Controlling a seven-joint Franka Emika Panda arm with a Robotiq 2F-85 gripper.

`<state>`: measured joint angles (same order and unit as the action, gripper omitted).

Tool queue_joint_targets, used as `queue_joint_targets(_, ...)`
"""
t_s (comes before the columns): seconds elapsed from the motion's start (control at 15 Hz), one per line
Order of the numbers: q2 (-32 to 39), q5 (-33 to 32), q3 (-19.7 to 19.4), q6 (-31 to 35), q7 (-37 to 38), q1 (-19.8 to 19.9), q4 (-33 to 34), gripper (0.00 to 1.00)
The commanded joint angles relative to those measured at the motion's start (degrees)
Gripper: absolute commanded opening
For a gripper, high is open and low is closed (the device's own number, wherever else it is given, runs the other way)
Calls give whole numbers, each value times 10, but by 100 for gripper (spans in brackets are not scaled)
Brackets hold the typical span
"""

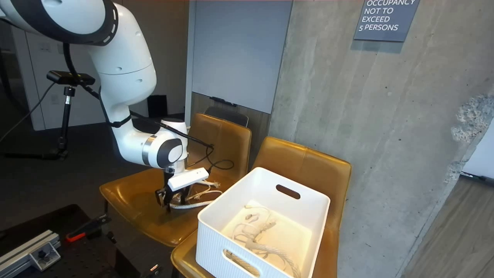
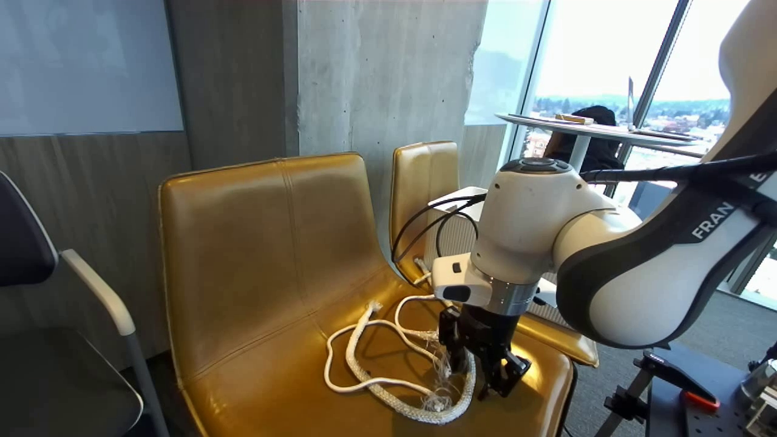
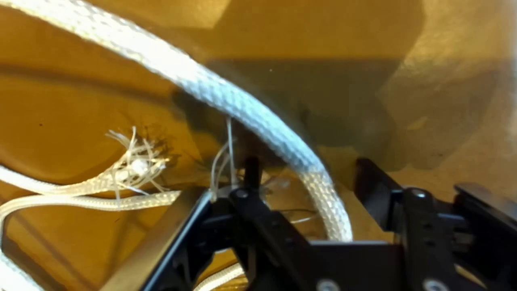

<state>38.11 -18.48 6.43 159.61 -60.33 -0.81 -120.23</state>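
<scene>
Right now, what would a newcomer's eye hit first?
First, probably the white arm, bent down over a golden-brown chair. Then its open tool, with a thick white rope showing between the fingers in the wrist view. Then the white bin on the neighbouring chair, pale cords inside.

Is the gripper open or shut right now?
The gripper is open: in the wrist view its fingers stand apart, with gaps on both sides of the thick rope running between them.

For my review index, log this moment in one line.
fingers: open; between them: thick white rope; beneath: tan chair; nearby: white bin
</scene>
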Motion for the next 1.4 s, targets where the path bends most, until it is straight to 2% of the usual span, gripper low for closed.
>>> queue_joint_targets(0.0,14,-22,-18,4,13,-10,19,30)
queue_joint_targets(0.27,-14,-18,-18,-5,18,-8,17,0)
queue_joint_targets(0.53,-40,2,-18,-24,35,5,45,3)
queue_joint_targets(0.8,-102,26,-15,-54,69,25,83,3)
queue_joint_targets(1.33,-181,51,-55,-126,151,52,243,3)
